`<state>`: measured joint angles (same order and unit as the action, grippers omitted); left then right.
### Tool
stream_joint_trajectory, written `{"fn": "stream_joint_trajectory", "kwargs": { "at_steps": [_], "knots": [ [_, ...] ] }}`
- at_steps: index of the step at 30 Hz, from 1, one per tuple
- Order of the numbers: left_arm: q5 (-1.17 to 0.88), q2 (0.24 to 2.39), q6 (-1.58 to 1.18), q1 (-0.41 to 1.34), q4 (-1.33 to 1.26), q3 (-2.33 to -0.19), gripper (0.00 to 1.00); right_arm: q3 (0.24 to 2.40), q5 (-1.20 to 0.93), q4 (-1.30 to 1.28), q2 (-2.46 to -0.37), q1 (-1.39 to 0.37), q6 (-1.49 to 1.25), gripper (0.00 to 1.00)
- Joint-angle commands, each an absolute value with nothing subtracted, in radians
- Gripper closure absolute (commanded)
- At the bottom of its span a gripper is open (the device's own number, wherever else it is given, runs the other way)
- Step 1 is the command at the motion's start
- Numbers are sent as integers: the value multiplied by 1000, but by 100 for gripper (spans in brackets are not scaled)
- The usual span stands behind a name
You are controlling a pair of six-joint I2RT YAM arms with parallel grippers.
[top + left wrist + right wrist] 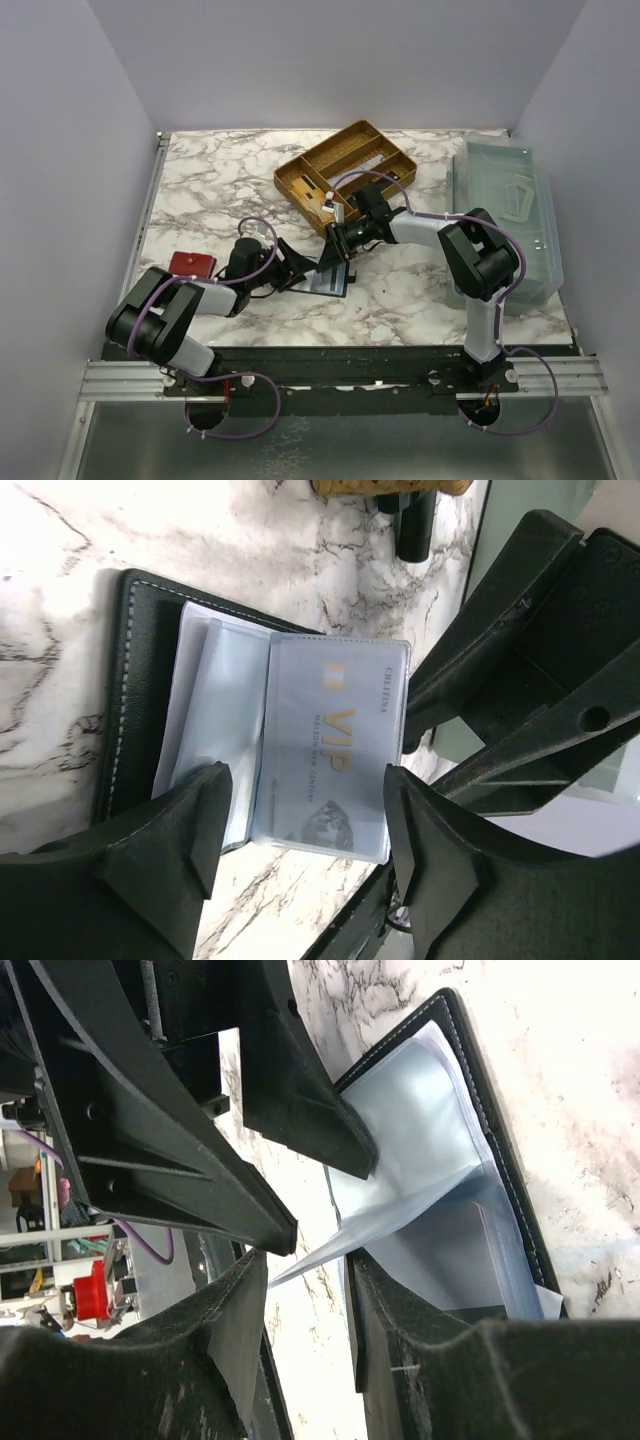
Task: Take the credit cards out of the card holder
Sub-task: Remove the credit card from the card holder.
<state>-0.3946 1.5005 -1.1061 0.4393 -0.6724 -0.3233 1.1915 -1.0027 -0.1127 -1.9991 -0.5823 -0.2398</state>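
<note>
Left claw [305, 785] hangs wide open w/ nothing in it, fingers either side of the VIP credit card [330, 750], which lies flat in the open card holder [135, 680] on the surface [60, 600]. Card's long axis runs straight out ahead of this claw, so closing would cross its short width. Right claw [305, 1275], opposite, is part open around a lifted plastic sleeve [400, 1210] edge; can't tell if it touches.

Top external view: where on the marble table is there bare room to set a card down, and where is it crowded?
Free: the far-left table, between its left edge and the gold tray; near marble between the card holder and the right arm. Crowded: centre, where the left arm joins it over the holder.
</note>
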Motion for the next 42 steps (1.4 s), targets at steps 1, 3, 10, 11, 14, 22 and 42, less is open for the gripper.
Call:
{"fn": "stream_joint_trajectory", "kwargs": {
  "at_steps": [1,3,10,11,14,22,42],
  "knots": [
    [-406,1457,-1098,407,-649,-289,30,1222,-1029,-100,-2025,-586,-257,57],
    [-412,1457,-1100,401,-650,-289,29,1228,-1031,-98,-2028,-588,-258,57],
    [-437,1474,-1124,377,-687,-288,25,1240,-1048,-82,-2041,-610,-272,56],
    [-443,1475,-1130,373,-696,-286,25,1242,-1052,-81,-2041,-612,-275,55],
    [-460,1479,-1149,358,-720,-281,25,1244,-1063,-70,-2045,-613,-283,54],
    [-523,1550,-1161,341,-803,-283,25,1249,-1076,-57,-2053,-617,-297,50],
    [-557,1607,-1167,317,-884,-268,31,1260,-1081,-81,-2029,-634,-241,42]
  ]
}}
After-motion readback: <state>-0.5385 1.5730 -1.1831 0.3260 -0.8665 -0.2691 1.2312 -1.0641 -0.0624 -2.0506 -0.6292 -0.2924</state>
